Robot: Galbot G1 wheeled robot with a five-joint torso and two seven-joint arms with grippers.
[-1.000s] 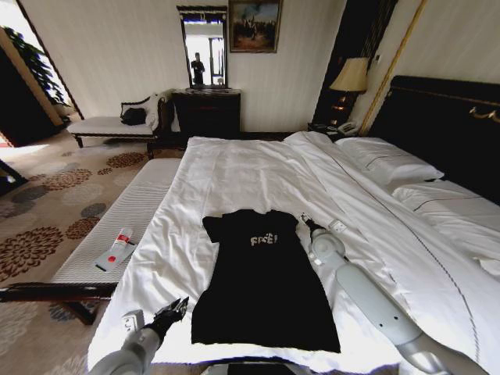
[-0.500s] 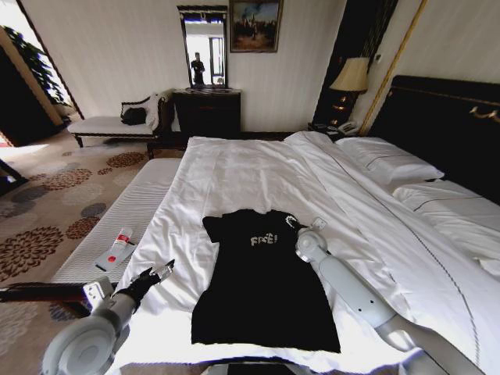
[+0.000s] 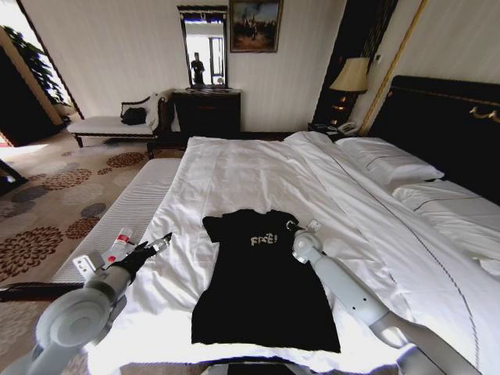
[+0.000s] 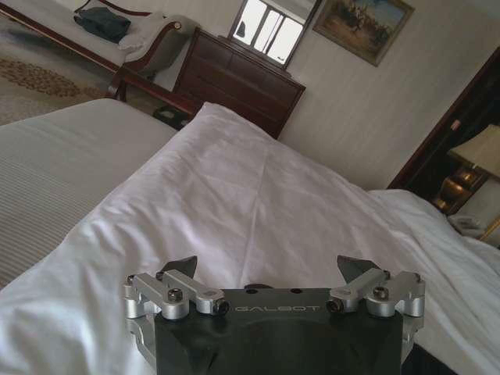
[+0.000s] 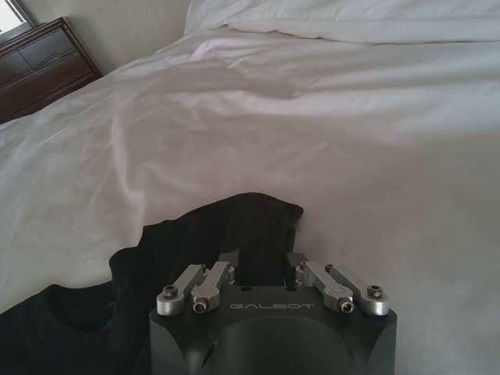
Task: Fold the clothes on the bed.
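The clothes [image 3: 262,285], one black T-shirt with white lettering, lie flat on the near part of the bed [image 3: 234,168], collar away from me. My right gripper [image 3: 291,226] is at the shirt's left sleeve. In the right wrist view the right gripper [image 5: 262,258] has its jaws drawn in on the bunched black sleeve [image 5: 250,215]. My left gripper [image 3: 158,241] hovers over the bed's left edge, left of the shirt and apart from it. In the left wrist view the left gripper [image 4: 269,269] is open over the bare white duvet [image 4: 258,195].
A white-cushioned bench [image 3: 133,207] runs along the bed's left side with a white-and-red tube [image 3: 117,248] on it. Pillows [image 3: 387,160] and a dark headboard [image 3: 445,117] are at the right. A dresser [image 3: 207,113], chaise [image 3: 109,123] and lamp [image 3: 350,76] stand by the far wall.
My left arm has swung from the bed's near corner out to the left and farther along the bed's edge. My right gripper has shifted left onto the shirt's left sleeve.
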